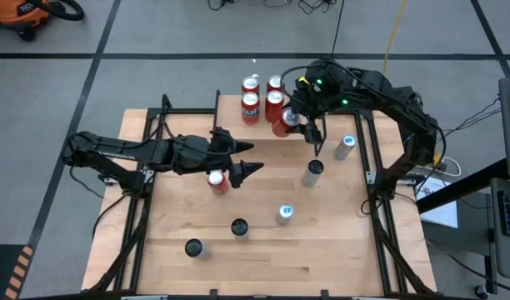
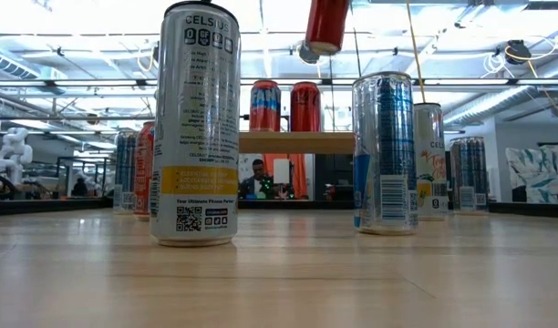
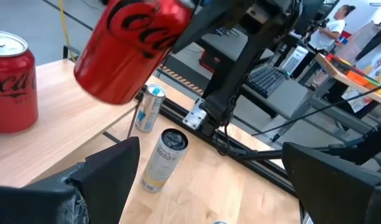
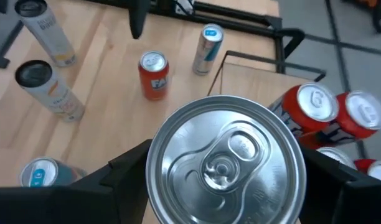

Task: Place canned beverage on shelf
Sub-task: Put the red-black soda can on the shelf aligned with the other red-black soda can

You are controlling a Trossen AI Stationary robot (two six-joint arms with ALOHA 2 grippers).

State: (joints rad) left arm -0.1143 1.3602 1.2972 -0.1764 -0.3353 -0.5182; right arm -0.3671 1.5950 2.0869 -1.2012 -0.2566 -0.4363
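— Four red cans are standing on the shelf point(image 1: 238, 97) at the table's far edge, while the right gripper point(image 1: 298, 119) is pinching a fifth red can point(image 1: 285, 122) tilted in the air beside them.

— Any labels?

— The low view is showing "CELSIUS" on a tall white can point(image 2: 195, 123); the left wrist view is catching Coca-Cola script on the lifted can. An orange can point(image 4: 154, 75) is reading "FA".

— The left gripper point(image 1: 242, 161)?

— Spread wide, hovering mid-table over the orange can.
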